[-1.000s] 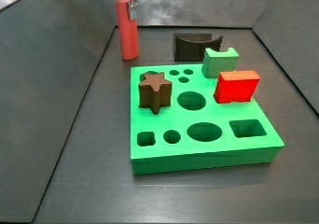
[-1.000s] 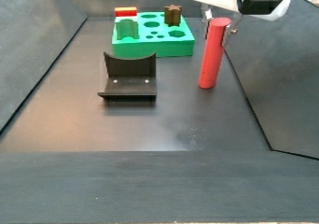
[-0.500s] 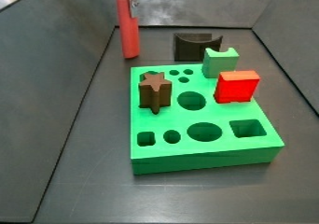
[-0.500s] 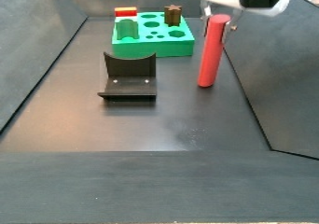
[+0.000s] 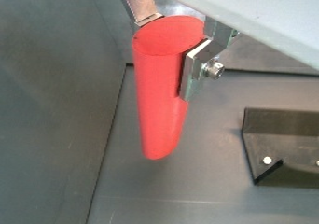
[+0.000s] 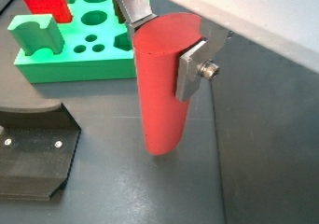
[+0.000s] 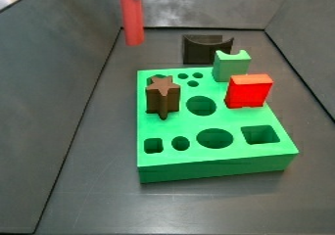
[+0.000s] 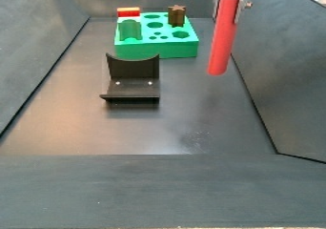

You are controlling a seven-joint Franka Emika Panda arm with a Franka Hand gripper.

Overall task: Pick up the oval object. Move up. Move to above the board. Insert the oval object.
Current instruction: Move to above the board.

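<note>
Hanging upright at top left of side view, oval object (image 7: 132, 19) clear of floor, well apart from board (image 7: 210, 131). Gripper (image 6: 166, 43) clamps its top, silver fingers (image 6: 191, 71) pressing both sides; fixture (image 8: 132, 77) sits apart.

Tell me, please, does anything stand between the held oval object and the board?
Nothing visible does. The end effector holds the oval object off the floor, and the floor between it and the board is bare; the fixture lies aside.
</note>
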